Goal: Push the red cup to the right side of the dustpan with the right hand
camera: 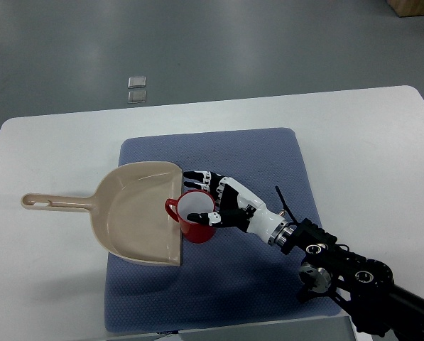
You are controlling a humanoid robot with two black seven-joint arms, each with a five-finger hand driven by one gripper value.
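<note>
While the right hand [210, 199] curls against the red cup [196, 217] (unlabelled), cup touching dustpan's [137, 213] open edge, blue mat [268, 156] beneath

**No legible text**

No text, label, brand, number or sign can be read anywhere in the top view. Nothing printed is seen on the red cup [196, 219], the dustpan [137, 213], the blue mat [268, 163] or the white table [368, 135]. No marking can be made out on the right hand [222, 202].
</note>
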